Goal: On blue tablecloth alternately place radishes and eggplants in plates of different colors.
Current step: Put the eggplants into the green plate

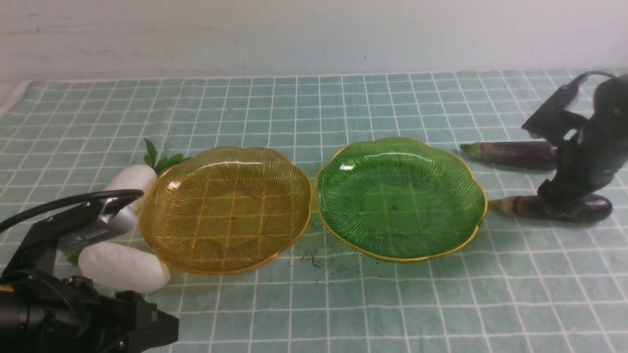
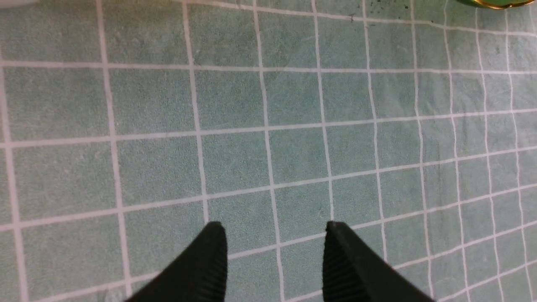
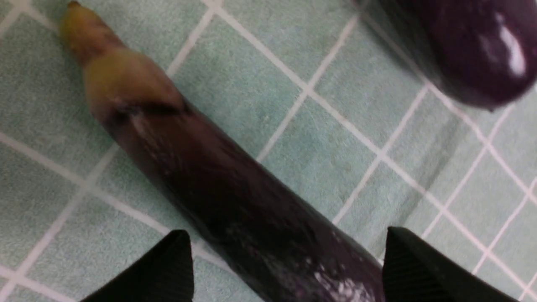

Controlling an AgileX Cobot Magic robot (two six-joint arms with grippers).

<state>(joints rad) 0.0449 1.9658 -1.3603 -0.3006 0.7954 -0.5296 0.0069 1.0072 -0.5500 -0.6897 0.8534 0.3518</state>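
Left tool (image 2: 273,228) open over blue tablecloth (image 2: 147,105); right tool (image 3: 286,233) open astride eggplant (image 3: 218,188), whose glossy skin could slip free.

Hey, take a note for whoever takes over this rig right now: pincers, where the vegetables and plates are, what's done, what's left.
Left pincer: open, empty, over the tablecloth.
Right pincer: open, straddling the near eggplant, not closed on it.
Near radish and far radish lie on the cloth left of the amber plate; far eggplant and the near one lie right of the green plate.
Done: nothing placed, both plates empty.
Left: all four vegetables go into the plates, alternating radish and eggplant.
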